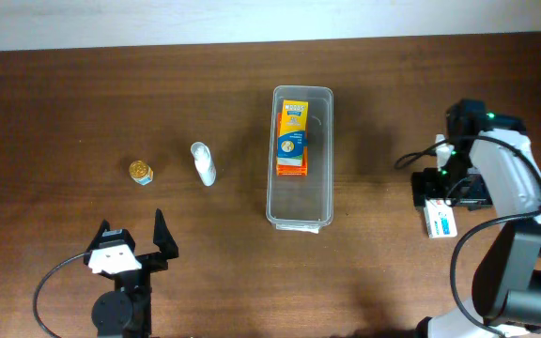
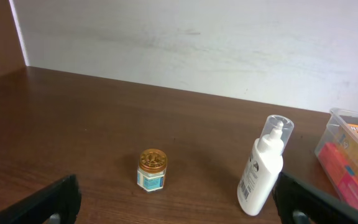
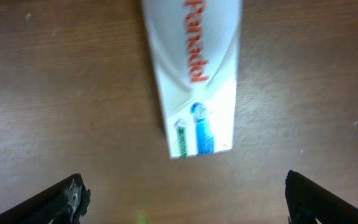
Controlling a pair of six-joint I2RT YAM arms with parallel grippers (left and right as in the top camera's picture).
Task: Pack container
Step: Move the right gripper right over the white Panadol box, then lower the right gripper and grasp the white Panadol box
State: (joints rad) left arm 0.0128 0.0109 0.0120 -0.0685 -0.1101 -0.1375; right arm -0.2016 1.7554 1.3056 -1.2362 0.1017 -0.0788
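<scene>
Right under my right fingers (image 3: 64, 199) a white medicine box (image 3: 194, 74) is lying flat on the bench (image 3: 55, 93), its near end pointing at me. Those fingers are standing wide apart, holding nothing, and the box is sitting just ahead of their tips, not yet between them. My left fingers (image 2: 48, 202) are likewise spread and empty.

I am treating the container (image 1: 301, 199) as my landmark. It is resting in the middle of the bench, with an orange box (image 1: 292, 139) lying in its far half and the near half bare. The white box is waiting well off to its right; a white bottle (image 1: 204, 163) and a small jar (image 1: 140, 172) are sitting to its left, the bottle nearer.

I am judging the risks now. If I am closing while only catching the box's end, it may pivot or slip out on the lift. Thin card may crush under a hard squeeze. Carrying it crosswise, I may be knocking the container's rim or dropping it onto the orange box.
</scene>
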